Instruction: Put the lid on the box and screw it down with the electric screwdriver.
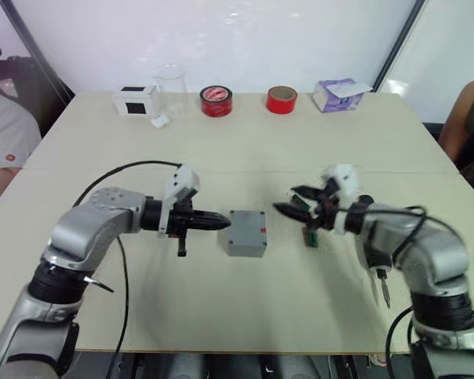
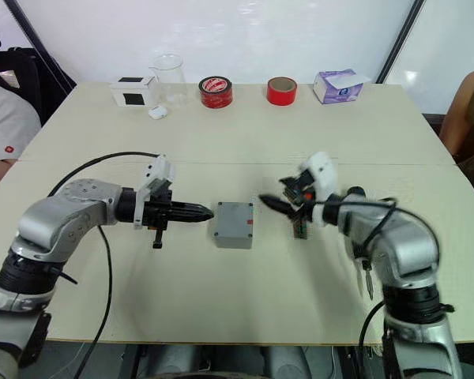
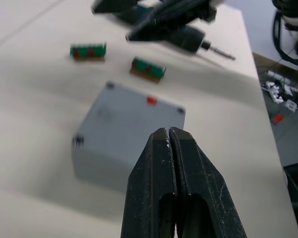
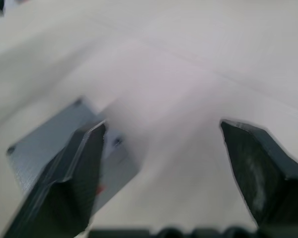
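Step in hand: the lid [image 1: 247,223] is already sitting on the box [image 1: 246,244] at the counter's [image 1: 221,308] middle, so the job is turning to the screwing; neither hand is carrying the tool yet, judging from these views.
Next move: the right hand needs to take up the electric screwdriver [image 3: 188,38] and bring its bit to a corner hole.
Head views: the left hand [image 1: 221,222] is reaching in with its fingers pressed together, tips just at the box's left edge; the right hand [image 1: 288,207] is hovering just right of the box, spread and holding nothing.
Left wrist view: black fingers [image 3: 161,163] are lying shut over the near edge of the lid, red mark showing; the screwdriver is lying beyond, near two small green blocks [image 3: 148,68].
Right wrist view: fingers [image 4: 69,183] are standing wide apart with the grey box below them.
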You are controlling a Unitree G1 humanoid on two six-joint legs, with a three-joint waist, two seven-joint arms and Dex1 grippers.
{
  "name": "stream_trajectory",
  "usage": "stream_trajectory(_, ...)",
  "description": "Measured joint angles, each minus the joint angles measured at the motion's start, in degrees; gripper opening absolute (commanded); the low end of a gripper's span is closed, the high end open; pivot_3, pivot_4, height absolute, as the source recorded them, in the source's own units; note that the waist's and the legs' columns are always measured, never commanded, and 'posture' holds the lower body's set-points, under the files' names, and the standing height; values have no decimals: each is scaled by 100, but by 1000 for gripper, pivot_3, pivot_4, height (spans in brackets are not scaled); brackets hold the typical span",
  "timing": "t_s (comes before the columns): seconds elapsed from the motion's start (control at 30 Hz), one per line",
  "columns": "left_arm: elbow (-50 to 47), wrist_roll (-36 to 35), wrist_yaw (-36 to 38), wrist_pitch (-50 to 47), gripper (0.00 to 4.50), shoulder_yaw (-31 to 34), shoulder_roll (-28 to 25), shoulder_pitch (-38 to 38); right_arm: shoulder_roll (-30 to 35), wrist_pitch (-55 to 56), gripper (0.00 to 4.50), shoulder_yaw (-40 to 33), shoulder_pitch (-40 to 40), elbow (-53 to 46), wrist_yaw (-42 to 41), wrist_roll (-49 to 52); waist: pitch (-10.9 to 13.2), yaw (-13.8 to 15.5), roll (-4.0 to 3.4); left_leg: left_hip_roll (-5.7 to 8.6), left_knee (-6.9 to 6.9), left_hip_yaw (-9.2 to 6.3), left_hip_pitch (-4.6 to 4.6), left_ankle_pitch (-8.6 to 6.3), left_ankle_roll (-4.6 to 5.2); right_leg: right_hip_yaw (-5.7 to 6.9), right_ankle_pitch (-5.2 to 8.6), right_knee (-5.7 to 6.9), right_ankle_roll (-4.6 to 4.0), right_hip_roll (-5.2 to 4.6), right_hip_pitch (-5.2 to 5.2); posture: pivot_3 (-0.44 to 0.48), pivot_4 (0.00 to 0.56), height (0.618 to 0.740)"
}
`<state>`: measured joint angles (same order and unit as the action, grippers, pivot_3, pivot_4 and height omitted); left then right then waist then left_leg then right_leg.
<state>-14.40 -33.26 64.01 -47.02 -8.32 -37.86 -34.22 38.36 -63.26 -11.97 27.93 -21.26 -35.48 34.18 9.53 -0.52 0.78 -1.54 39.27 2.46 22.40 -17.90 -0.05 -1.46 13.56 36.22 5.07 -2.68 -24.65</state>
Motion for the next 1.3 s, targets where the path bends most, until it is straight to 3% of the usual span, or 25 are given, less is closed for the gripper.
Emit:
stream_trajectory(0.2,-160,38,184,270,0,-326,116,-115,1251,-2201,4419,-444,932,996,401,38,0,-18,-1,-3,-7,11,-2,0,1,-1,1,-2,-2,5,-2,0,150,740)
stream_trajectory(0.33,-362,92,251,418,0,-467,171,-186,2503,-2867,4419,87,535,1375,-6,344,1,3,-4,-3,-11,8,3,-1,3,0,2,-11,-3,4,-2,0,150,740)
stream_trajectory(0.5,-683,106,336,515,0,-669,197,-170,3306,-2889,4419,666,169,1821,-468,909,0,-61,-6,-2,-7,13,-7,-3,5,-23,1,-12,-1,4,-2,0,150,740)
stream_trajectory(1.1,-1079,-108,-188,109,0,-404,-36,224,2720,-2730,4419,2366,924,3046,-955,594,1,-15,-5,-3,-4,10,-2,-2,4,-20,1,-11,1,5,-4,0,150,740)
stream_trajectory(1.2,-1130,-159,-263,74,0,-388,-38,263,2721,-2591,3718,2474,923,3049,-1079,451,-2,-16,0,-4,-3,9,-4,-2,4,-19,1,-11,1,7,-1,0,150,740)
stream_trajectory(1.3,-1142,-227,-307,20,0,-362,-67,280,2702,-2465,2674,2538,909,3066,-1111,269,-2,-19,0,-4,-2,9,-4,-2,4,-19,1,-11,1,8,-1,0,150,740)
